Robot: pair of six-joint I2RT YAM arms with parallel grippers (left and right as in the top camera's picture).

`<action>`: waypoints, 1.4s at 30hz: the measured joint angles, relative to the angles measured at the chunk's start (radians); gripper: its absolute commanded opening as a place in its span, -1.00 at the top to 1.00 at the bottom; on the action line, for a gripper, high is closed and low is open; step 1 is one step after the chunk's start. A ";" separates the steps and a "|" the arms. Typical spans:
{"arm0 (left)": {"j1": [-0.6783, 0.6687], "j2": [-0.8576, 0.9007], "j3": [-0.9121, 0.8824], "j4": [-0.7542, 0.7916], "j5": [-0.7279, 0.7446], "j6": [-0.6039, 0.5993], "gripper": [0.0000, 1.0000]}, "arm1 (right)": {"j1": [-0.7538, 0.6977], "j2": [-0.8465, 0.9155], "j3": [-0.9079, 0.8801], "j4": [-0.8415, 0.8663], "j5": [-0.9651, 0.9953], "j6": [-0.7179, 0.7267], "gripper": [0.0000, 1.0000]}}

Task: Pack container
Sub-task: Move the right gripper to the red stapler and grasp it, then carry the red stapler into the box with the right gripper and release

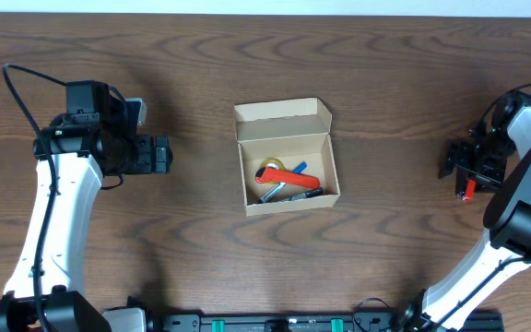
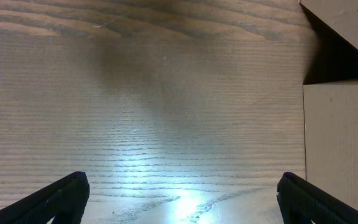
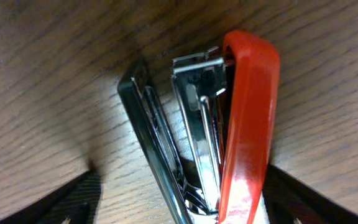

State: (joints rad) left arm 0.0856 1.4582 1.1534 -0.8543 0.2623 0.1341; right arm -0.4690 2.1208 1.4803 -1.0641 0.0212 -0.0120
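**Box open mid-desk, stapler waiting by the right edge**

- The container (image 1: 289, 150): tan cardboard box at the middle of the desk (image 1: 155, 55), about midway between the left and right edges. Its lid flap (image 1: 282, 118) is folded back toward the far edge. It already holds a roll of tape (image 1: 270, 171), a red item (image 1: 295, 178) and some pens (image 1: 289, 194), which sit toward the near wall.
- Left gripper (image 1: 159, 155): hangs between the box and the left edge, well apart from the box. In the left wrist view its fingers are spread wide over bare wood with nothing between them (image 2: 182, 186). A box wall (image 2: 340, 143) shows at that view's right side.
- Right gripper (image 1: 459, 175): close to the right edge, low over a red and black stapler (image 1: 469, 191). In the right wrist view the stapler (image 3: 247, 112) lies between spread fingers, with a clear gap on the black-base side. Contact on the red side can't be made out. I read this as straddling the stapler, not clamped on it.
- Handling, my judgement: the box looks light and thin-walled. It would likely skid on the wood and buckle if pinched hard. The best hold is one side wall at the rim, or the flap's free edge for closing.
- The stapler looks hard, dense and smooth on top, and its arm is hinged up. Grip it across the sides so it doesn't scissor.
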 measured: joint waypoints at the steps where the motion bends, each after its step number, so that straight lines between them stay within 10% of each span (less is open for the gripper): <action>1: 0.000 0.000 0.000 0.000 0.000 0.000 -0.91 | 0.000 0.000 0.000 0.003 0.000 0.000 -0.33; 15: 0.000 0.000 0.000 -0.001 0.000 0.000 -0.91 | 0.000 -0.001 0.002 0.002 0.000 0.000 0.96; 32: 0.000 0.000 0.000 -0.001 0.000 0.000 -0.91 | 0.051 -0.040 0.003 0.032 -0.053 -0.029 0.98; 42: 0.000 0.000 0.000 -0.002 0.000 0.000 -0.91 | 0.365 -0.535 0.102 0.170 -0.188 -0.195 0.98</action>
State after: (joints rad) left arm 0.0856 1.4582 1.1534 -0.8558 0.2623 0.1341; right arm -0.1036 1.5856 1.5826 -0.8940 -0.1673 -0.2070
